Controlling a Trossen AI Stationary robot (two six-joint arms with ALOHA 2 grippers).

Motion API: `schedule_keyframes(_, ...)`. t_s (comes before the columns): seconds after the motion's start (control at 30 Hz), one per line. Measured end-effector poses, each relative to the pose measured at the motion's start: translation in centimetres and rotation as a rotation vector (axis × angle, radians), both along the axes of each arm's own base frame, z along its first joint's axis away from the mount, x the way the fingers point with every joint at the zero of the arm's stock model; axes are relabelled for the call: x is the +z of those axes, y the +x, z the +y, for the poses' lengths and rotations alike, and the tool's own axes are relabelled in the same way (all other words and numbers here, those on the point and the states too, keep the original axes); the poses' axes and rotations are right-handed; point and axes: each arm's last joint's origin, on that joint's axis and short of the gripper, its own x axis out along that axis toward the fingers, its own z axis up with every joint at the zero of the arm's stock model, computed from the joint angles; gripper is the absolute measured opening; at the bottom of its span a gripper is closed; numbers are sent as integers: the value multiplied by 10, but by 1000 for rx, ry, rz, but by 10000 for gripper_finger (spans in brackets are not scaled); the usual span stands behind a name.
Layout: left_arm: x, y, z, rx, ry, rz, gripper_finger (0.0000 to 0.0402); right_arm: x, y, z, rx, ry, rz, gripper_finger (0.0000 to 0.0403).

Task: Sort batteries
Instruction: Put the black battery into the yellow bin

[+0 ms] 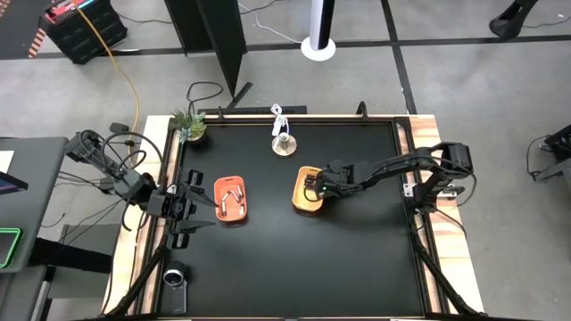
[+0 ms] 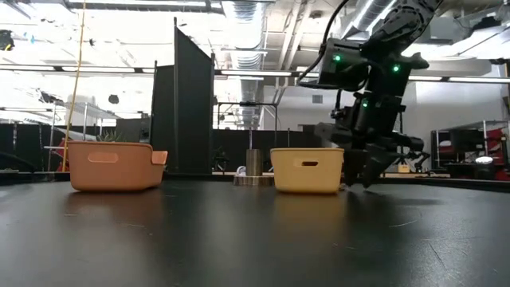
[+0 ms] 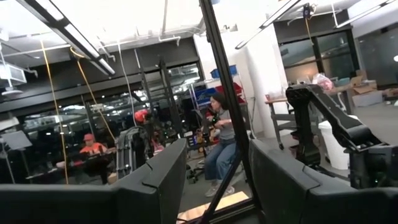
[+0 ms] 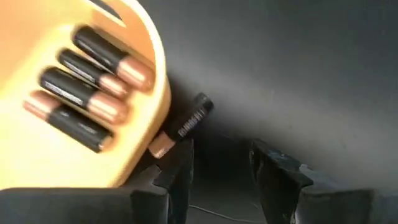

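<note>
The yellow tray [image 1: 305,198] [image 4: 74,81] holds several dark cells with copper ends [image 4: 93,81]. One more dark battery [image 4: 186,121] lies on the black table outside that tray, leaning against its wall. My right gripper [image 4: 221,177] [image 1: 319,185] [image 2: 362,177] is open and low over the table beside the yellow tray, one finger [image 4: 177,171] just short of that battery's copper end. The orange tray [image 1: 230,198] [image 2: 111,166] holds a few whitish-silver cells [image 1: 235,196]. My left gripper [image 1: 202,204] [image 3: 217,186] is open, waiting by the orange tray's left side and tipped up toward the room. My right gripper's one finger [image 4: 180,155] stands right at the copper end [image 4: 160,147] of the battery on the table; I cannot tell whether it touches. The other finger is clear of it.
A small potted plant [image 1: 189,125] sits at the table's far left corner, and a metal cylinder with a white cable [image 1: 284,143] stands near the far edge. A round dark object [image 1: 174,278] lies off the near left corner. People sit in the room beyond [image 3: 221,140].
</note>
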Motion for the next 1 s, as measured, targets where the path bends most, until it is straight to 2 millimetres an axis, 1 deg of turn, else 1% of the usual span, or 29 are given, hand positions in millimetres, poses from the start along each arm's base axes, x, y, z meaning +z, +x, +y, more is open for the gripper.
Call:
schedule_keyframes(0.13, 0, 0, 0, 1, 1, 0, 169, 3, 5, -2, 16, -13, -55, 177)
schedule_keyframes(0.27, 0, 0, 0, 0, -1, 0, 169, 3, 5, -6, 3, -16, -58, 177)
schedule_keyframes(0.4, 0, 0, 0, -3, -5, 6, 169, 4, 7, -6, 2, -21, -80, 177)
schedule_keyframes(0.6, -1, 0, 0, -3, 0, 8, 169, 8, 15, -10, 14, -37, -167, 177)
schedule_keyframes(0.87, -1, 0, 0, -3, 1, 9, 169, 5, 14, -19, -20, -38, -166, 177)
schedule_keyframes(1.0, -1, 1, 0, -3, 5, 15, 169, -1, 15, -21, -36, -34, -149, 177)
